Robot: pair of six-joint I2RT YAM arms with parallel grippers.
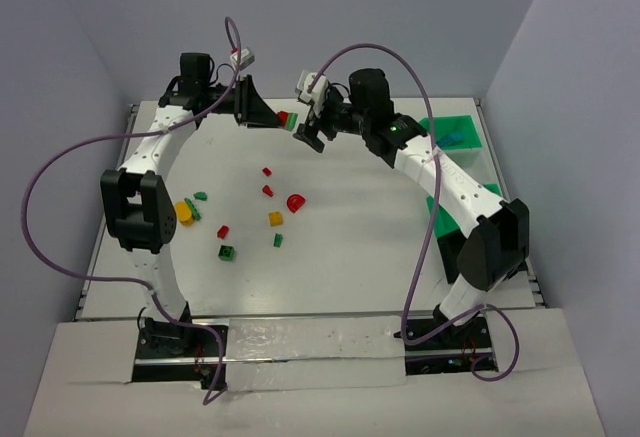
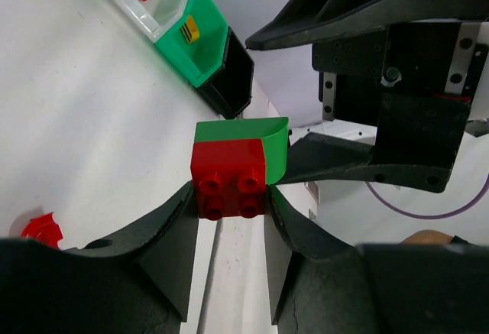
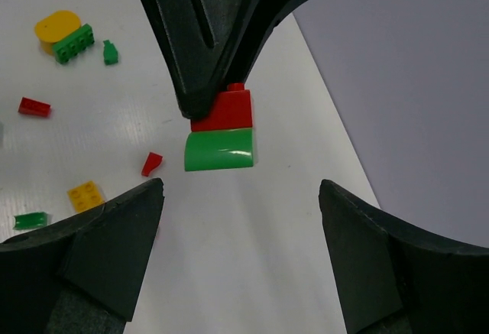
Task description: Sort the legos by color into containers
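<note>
Red and green were stuck together: your left gripper was clenched on the red brick, with the green curved piece joined to it beyond the fingertips, near the far edge of the table. Your right gripper hung released, jaws wide, the pair just ahead of its fingertips, untouched. You were, I'd judge, splitting the two before binning. Next you needed to close on the green piece alone and pull.

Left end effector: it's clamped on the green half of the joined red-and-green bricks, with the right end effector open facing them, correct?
No. The left end effector grips the red brick; the green brick juts free beyond the grip, as the left wrist view shows. The right end effector is open, facing them.
</note>
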